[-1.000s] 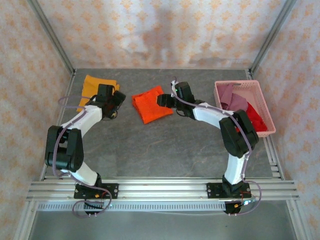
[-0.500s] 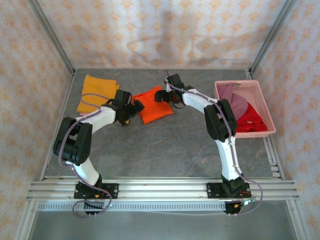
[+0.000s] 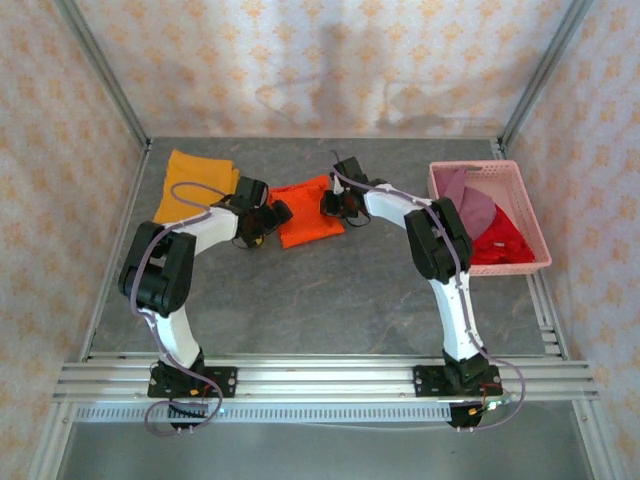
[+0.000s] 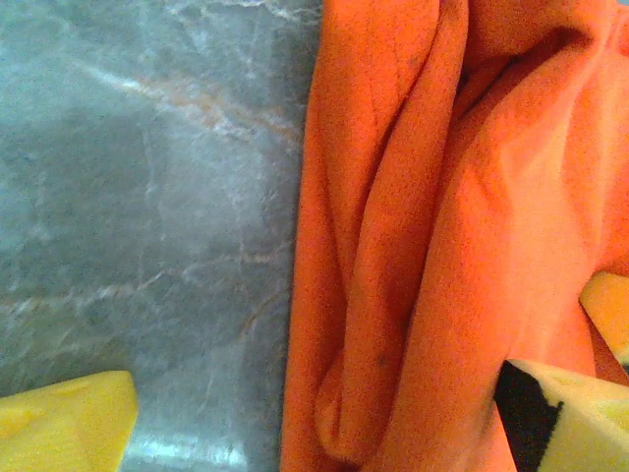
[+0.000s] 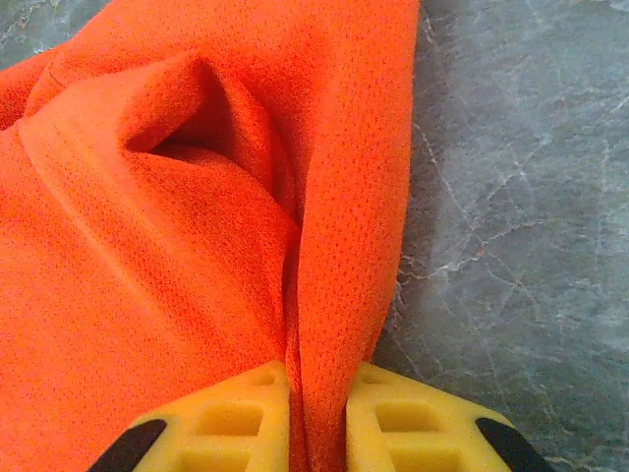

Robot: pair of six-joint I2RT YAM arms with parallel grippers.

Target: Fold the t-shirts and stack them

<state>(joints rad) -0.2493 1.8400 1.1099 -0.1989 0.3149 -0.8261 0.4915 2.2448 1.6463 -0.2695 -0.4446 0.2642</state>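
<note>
So the right gripper (image 5: 316, 423) is clamped on a fold of the orange shirt (image 5: 147, 246). In its wrist view the cloth runs up as a ridge squeezed right between the two yellow pads (image 5: 241, 418). The rest of the shirt bunches away toward 10 o'clock from the pinch, and there's bare grey table (image 5: 521, 197) at 2 o'clock. From the top camera that gripper (image 3: 335, 203) sits at the shirt's 2 o'clock edge.

The left gripper (image 4: 334, 408) is the opposite story: jaws spread wide, nothing held. One pad (image 4: 59, 423) is over bare table (image 4: 147, 197) and the other is down at 4 o'clock over the cloth, so it straddles the shirt's rolled-up edge (image 4: 373, 295). Can't tell if the pads actually touch anything. From above it (image 3: 262, 218) is at the shirt's 9 o'clock edge.

The orange shirt (image 3: 308, 215) lies in a rumpled fold toward the back of the table (image 3: 330, 300), between the two grippers. The yellow shirt (image 3: 190, 185) lies flat at about 10 o'clock from the left gripper, near the orange one but apart from it. Well off at 3 o'clock from the orange shirt is the pink basket (image 3: 472, 164). A mauve shirt (image 3: 465, 200) is heaped toward its 11 o'clock corner and a red shirt (image 3: 500, 240) toward 5 o'clock.
</note>
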